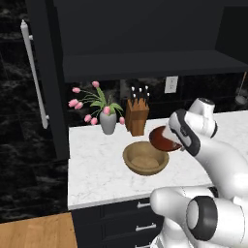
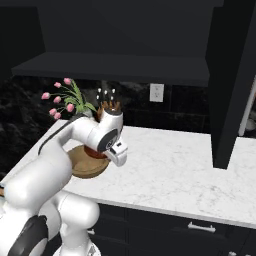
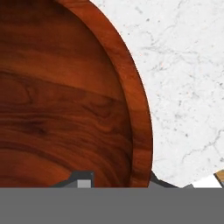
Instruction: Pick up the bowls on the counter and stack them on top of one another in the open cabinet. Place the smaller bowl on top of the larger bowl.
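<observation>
The smaller bowl, glossy reddish-brown, hangs tilted just above the counter, with my gripper shut on its rim. One fingertip sits inside the smaller bowl and the other outside. The larger bowl, tan wood, rests on the marble to the small bowl's left, close by. In the right base view the larger bowl peeks out from behind my arm, and the smaller bowl shows under the hand. Above, the open cabinet has a bare dark shelf.
A grey vase of pink tulips and a wooden knife block stand at the back of the counter. The cabinet door with its silver bar handle hangs open on the left. Dark drawers run below.
</observation>
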Tool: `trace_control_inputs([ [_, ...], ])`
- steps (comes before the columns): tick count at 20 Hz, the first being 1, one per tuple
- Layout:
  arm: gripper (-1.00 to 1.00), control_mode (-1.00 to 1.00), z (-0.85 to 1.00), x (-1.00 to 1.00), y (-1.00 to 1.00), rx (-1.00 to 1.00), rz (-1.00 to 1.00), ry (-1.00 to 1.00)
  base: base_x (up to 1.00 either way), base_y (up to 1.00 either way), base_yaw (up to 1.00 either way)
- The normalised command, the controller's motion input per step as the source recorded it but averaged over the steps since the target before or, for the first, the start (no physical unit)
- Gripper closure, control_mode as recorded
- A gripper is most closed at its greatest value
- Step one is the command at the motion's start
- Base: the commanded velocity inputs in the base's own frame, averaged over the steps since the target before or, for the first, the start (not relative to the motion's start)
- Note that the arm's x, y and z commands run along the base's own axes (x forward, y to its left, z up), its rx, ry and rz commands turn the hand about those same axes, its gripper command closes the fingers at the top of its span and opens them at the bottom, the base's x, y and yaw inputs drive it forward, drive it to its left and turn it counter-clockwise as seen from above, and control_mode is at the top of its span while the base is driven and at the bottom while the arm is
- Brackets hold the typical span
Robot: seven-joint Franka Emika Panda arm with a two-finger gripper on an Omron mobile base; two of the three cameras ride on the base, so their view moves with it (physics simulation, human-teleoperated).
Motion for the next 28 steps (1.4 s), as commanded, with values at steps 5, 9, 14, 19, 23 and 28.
trace_control_inputs([
  [5,1.0,-1.0,-0.06,0.24,1.0,-0.06,0.23,0.0,0.0,0.0,0.0],
  [9,1.0,-1.0,-0.34,0.38,0.51,0.0,0.16,0.0,0.0,0.0,0.0],
  [14,1.0,-1.0,-0.28,0.37,0.05,-0.04,0.03,0.0,0.0,0.0,0.0],
  [19,1.0,-1.0,-0.11,0.36,0.0,0.0,0.0,0.0,0.0,0.0,0.0],
  [23,-1.0,-1.0,-0.06,0.09,0.0,-0.01,0.0,0.03,0.0,0.0,0.0],
  [28,-1.0,-1.0,0.33,-0.15,0.0,0.05,0.0,0.0,0.0,0.0,0.0],
])
